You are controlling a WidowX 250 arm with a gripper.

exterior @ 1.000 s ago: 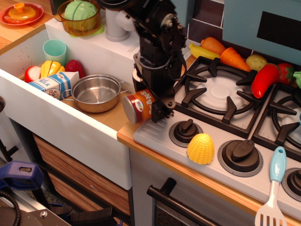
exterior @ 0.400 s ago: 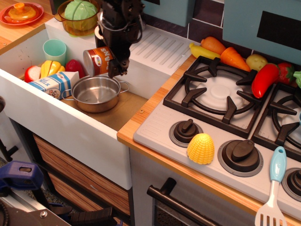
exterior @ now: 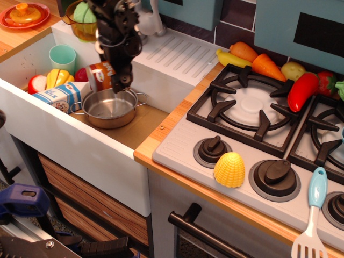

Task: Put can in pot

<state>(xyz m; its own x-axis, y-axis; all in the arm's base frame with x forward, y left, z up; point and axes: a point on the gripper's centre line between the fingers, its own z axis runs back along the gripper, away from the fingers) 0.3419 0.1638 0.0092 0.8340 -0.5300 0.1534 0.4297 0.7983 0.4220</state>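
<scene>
The sink basin (exterior: 32,115) is lying under and around the gripper (exterior: 115,80), with the stove (exterior: 252,107) well off to one side. The pot (exterior: 110,107) is sitting directly below it, empty. The gripper is clamping the can (exterior: 99,75), tilted sideways, just above the pot's far rim; lowering and release are remaining. 1 milk carton (exterior: 62,97) is crowding the pot's outer edge, beside the can.

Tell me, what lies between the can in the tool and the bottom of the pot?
Nothing shows there: the can, held sideways by the tool, hangs above the pot, whose inside looks bare in observation.image.
</scene>
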